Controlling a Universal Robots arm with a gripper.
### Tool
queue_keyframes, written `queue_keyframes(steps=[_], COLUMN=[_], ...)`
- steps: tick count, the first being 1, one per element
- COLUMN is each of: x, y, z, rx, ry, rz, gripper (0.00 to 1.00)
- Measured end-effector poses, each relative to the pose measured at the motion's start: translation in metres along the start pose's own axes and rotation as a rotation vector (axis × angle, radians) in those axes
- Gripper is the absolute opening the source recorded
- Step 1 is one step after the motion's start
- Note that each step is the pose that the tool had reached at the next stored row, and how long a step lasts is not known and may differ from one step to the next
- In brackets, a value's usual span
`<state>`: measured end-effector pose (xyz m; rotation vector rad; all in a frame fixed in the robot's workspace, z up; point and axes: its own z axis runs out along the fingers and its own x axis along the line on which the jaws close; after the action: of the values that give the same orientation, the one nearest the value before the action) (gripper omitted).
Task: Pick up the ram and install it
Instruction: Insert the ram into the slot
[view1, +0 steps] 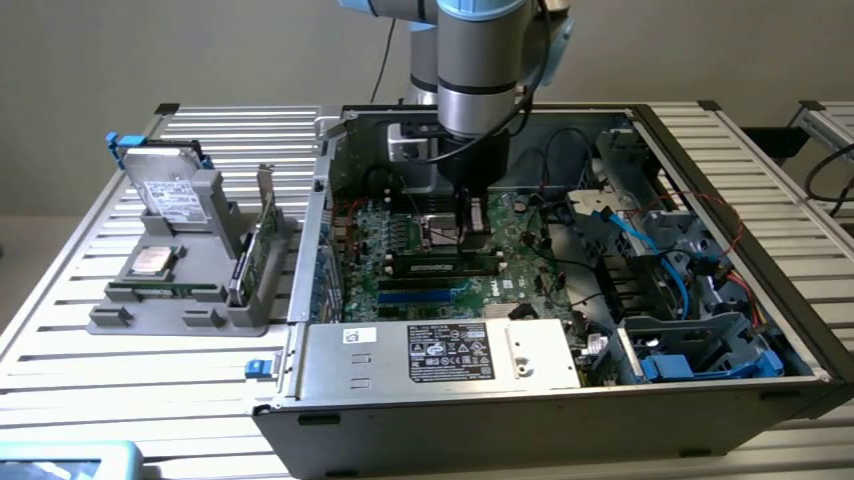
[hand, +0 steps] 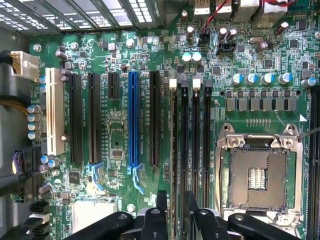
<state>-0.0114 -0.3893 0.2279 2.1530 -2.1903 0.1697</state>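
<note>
The ram (view1: 447, 266) is a thin green stick with dark chips. It stands in the outermost of the black memory slots (hand: 196, 145) on the motherboard, inside the open computer case. In the wrist view the ram (hand: 173, 145) shows edge-on, as long as the slots beside it. My gripper (view1: 470, 245) reaches straight down onto it from the arm above. The two black fingertips (hand: 162, 205) of the gripper (hand: 175, 197) stand either side of the ram's line. The gap between them is wider than the stick, so the gripper is open.
An empty CPU socket (hand: 257, 175) lies beside the slots, and a blue expansion slot (hand: 133, 120) on the other side. The power supply (view1: 441, 352) and the cabled drive bays (view1: 667, 300) crowd the case. A grey fixture (view1: 187, 270) holding parts stands at the exterior view's left.
</note>
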Motion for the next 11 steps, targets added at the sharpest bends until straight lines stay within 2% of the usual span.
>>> queue_keyframes(steps=[5,11], x=[0.0006,0.0007], y=[-0.0066,-0.0068], z=[-0.0016,-0.0017], rx=[-0.0029,-0.0045], ry=[-0.0002,0.0], rz=[0.0,-0.001], gripper=[0.27,0.27])
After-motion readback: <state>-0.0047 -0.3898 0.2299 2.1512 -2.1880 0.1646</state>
